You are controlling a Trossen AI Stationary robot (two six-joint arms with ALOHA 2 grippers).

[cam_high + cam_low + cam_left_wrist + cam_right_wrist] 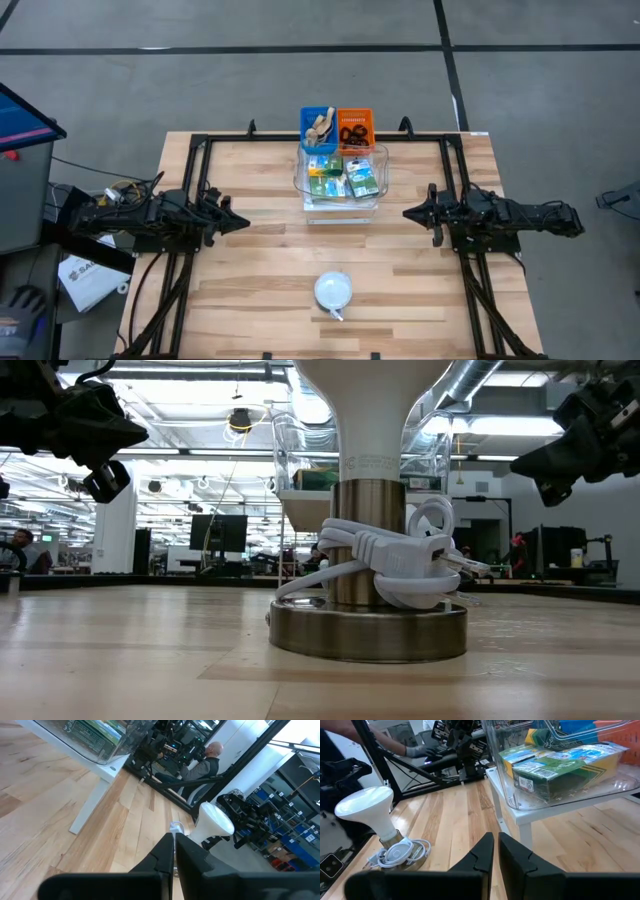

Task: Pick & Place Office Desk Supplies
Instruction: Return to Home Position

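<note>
Several yellow-and-green crayon boxes [341, 177] lie in a clear bin [300, 180] that stands on a white riser at the table's far middle. They also show in the right wrist view [555, 767]. Behind the bin, a blue basket [319, 128] holds tan wooden utensils and an orange basket [355, 128] holds black loops. My left gripper [240, 222] hovers shut at the table's left, pointing toward the middle. My right gripper [410, 213] hovers shut at the right, facing it. Neither holds anything.
A small desk lamp [333, 292] with a white shade, a metal base and a coiled white cord [400, 565] stands near the table's front middle. Black frame rails [200, 150] run along the table's edges. A person [207, 762] sits beyond the table.
</note>
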